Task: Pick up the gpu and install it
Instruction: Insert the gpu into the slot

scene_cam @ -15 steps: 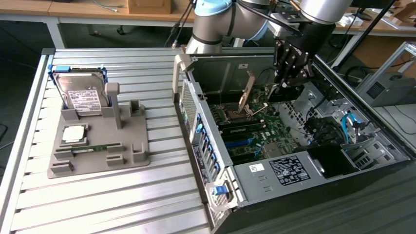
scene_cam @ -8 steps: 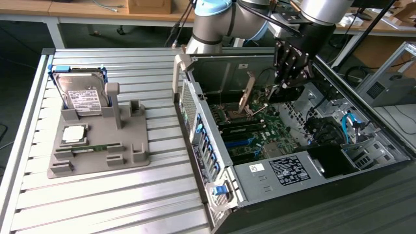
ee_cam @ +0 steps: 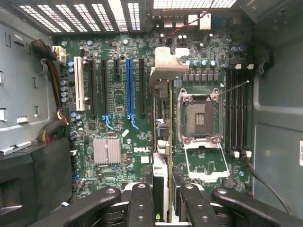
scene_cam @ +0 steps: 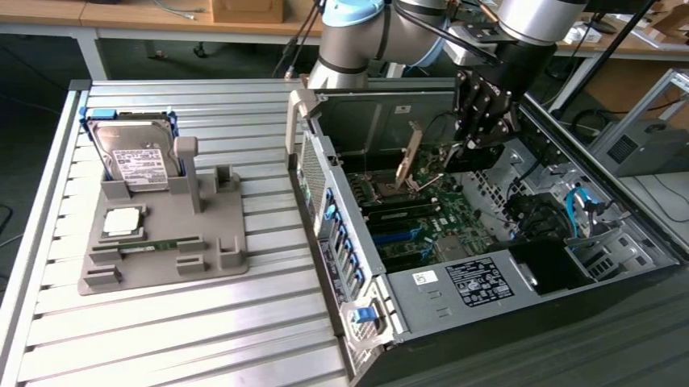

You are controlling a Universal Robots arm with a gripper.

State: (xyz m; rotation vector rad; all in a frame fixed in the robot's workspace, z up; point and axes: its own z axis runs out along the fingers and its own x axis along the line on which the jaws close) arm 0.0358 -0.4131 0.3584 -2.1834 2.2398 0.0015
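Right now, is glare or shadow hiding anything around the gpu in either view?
Wrist view: vents glare white with backlight, motherboard evenly lit, gpu in the gripper unshadowed. Exterior view: gripper reads as a dark mass, case interior below it shadowed, table shows soft sheen only.

- Slatted aluminium table (scene_cam: 215, 322), carrying everything below.
- Grey parts holder (scene_cam: 161, 270), on the exterior view's left of the table.
- Hard drive (scene_cam: 138, 161), silver with a white label, standing upright at the holder's far end.
- Square silver processor (scene_cam: 122, 222), lying flat in the holder near the drive.
- Green memory stick (scene_cam: 160, 243), on edge in a groove just beside the processor.
- Open computer case (scene_cam: 323, 185), lying on its side at the exterior view's right.
- Green motherboard (ee_cam: 120, 101), marked DELL, inside the case.
- Blue expansion slot (ee_cam: 129, 87) among black ones; white slot (ee_cam: 79, 90) nearby.
- Finned silver heatsink (ee_cam: 107, 151).
- Processor socket (ee_cam: 200, 118) in a metal frame, black memory slots (ee_cam: 236, 109) beside it.
- Power supply (scene_cam: 479, 282), labelled.
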